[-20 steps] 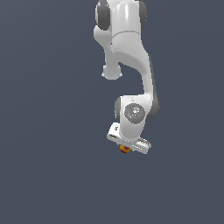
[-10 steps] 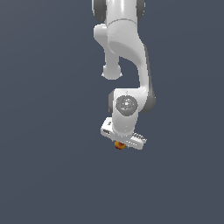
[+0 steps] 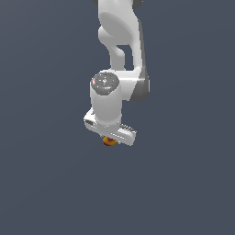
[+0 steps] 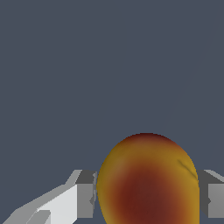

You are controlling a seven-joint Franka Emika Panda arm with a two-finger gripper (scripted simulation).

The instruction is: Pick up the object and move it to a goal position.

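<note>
The object (image 3: 109, 141) is a tiny orange-red ball with yellowish patches, showing just under the white hand of the arm in the exterior view. My gripper (image 3: 110, 139) is shut on it, and most of the ball is hidden by the hand. In the wrist view the object (image 4: 148, 179) fills the space between the two grey fingers (image 4: 85, 194), which press against its sides. The gripper (image 4: 148, 197) holds it above a plain dark grey ground.
Besides the ball, only the white arm (image 3: 120, 55) reaching down from the upper edge and the flat dark grey surface (image 3: 46, 183) show in the exterior view.
The arm has swung toward the exterior view's left and a little upward, carrying the ball with it. The grip on the ball has stayed the same.
</note>
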